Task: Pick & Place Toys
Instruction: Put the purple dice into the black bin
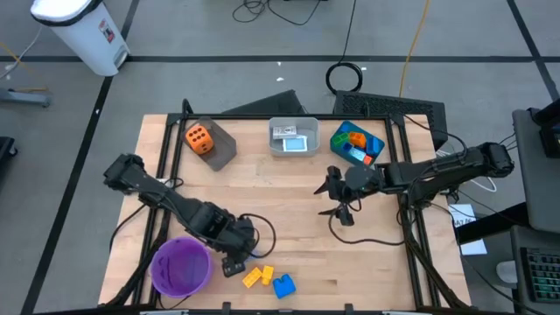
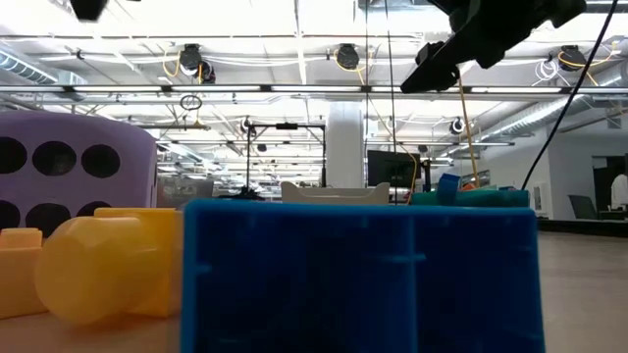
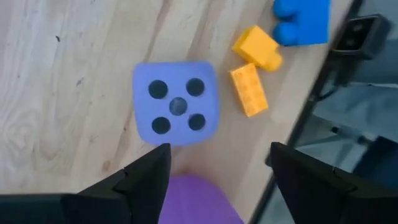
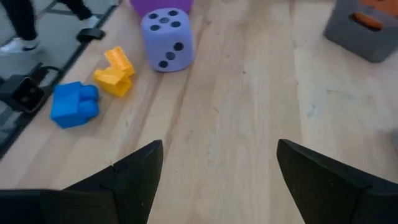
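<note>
Now the left gripper (image 3: 214, 171) hovers, fingers apart and holding nothing, over the soft-edged purple dotted die (image 3: 176, 102) on pale wood, beside 2 studded yellow bricks (image 3: 254, 68). Right gripper (image 4: 217, 171) waits mid-table, open, empty.

1. No readable text, brand or number anywhere.
2. Purple die (image 3: 176, 102), just ahead of the left gripper (image 3: 217, 168) fingers: five-pip face up, pips only, no digits.
3. Same die in right wrist view, well ahead of the right gripper (image 4: 217, 168) fingers: pips only.
4. Orange die (image 1: 198, 137): dark pips, no count poss.
5. White bin (image 1: 83, 31): small red label, illegible.
</note>
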Controlling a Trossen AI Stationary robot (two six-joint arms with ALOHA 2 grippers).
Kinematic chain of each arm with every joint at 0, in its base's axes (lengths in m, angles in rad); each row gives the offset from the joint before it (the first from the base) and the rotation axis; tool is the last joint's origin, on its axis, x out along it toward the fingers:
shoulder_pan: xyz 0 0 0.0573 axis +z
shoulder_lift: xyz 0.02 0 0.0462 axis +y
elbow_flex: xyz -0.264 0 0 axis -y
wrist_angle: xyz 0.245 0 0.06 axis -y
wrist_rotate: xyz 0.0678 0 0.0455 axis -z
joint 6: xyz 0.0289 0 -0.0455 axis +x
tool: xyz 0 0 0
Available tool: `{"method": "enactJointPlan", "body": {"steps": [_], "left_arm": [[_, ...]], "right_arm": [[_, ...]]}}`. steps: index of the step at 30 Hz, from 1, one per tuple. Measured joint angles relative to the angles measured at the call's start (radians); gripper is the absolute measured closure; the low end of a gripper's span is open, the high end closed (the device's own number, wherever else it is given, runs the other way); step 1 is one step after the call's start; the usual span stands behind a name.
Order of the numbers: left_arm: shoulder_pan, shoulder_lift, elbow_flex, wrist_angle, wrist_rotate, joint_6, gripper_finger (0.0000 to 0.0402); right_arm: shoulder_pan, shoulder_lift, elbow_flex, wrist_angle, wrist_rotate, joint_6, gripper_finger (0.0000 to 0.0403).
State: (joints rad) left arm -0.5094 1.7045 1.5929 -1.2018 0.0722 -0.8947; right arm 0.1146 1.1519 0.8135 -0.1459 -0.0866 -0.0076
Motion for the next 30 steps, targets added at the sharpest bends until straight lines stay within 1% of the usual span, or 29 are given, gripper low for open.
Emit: {"method": "enactJointPlan", "body": {"steps": [4,6,9,12,18,23,30], "left_arm": [[0.005,0.029,0.000,0.000,-0.060,-0.042,0.0095],[0.007,0.033,0.000,0.000,-0.074,-0.072,0.0082],[0.014,0.037,0.000,-0.001,-0.048,-0.075,0.0068],[0.020,0.036,0.000,-0.001,-0.012,-0.007,0.0059],[0.020,0.036,0.000,-0.001,-0.016,-0.007,0.0043],[0.016,0.036,0.000,-0.001,-0.020,-0.005,0.0007],[0.015,0.036,0.000,0.003,-0.020,0.010,0.0004]], "right_arm": [[-0.002,0.000,0.000,-0.001,0.017,0.004,0.0099],[-0.002,0.000,0.000,-0.001,0.016,0.004,0.0099],[-0.002,0.000,0.000,-0.001,0.016,0.004,0.0099],[-0.002,0.000,0.000,-0.001,0.016,0.002,0.0099],[-0.002,0.000,0.000,-0.002,0.016,0.001,0.0099],[-0.002,0.000,0.000,-0.003,0.016,0.001,0.0099],[-0.002,0.000,0.000,-0.003,0.016,0.001,0.0099]]}}
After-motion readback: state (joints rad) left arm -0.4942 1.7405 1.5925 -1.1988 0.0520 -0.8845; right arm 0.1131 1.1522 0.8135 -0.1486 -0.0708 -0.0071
